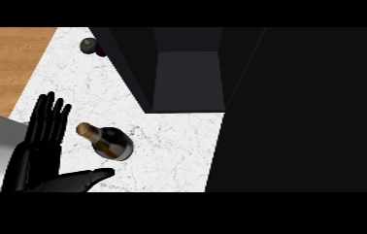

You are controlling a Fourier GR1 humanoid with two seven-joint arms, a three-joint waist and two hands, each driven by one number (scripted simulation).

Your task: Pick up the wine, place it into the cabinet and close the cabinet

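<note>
The wine bottle [111,142] stands on the white marble counter [172,150], dark with a tan cork top pointing up-left in the head view. My left hand [39,145] is just left of it, open, with the fingers straight up and the thumb stretched out below the bottle. Hand and bottle look slightly apart. The dark cabinet [188,77] sits open behind the bottle, with a bare grey inside. Its door [294,111] is swung out and fills the right side. My right hand does not show.
A small green and purple object [90,45] lies at the far left by the cabinet's corner. A wooden floor [20,63] shows past the counter's left edge. The open door hides the counter's right part.
</note>
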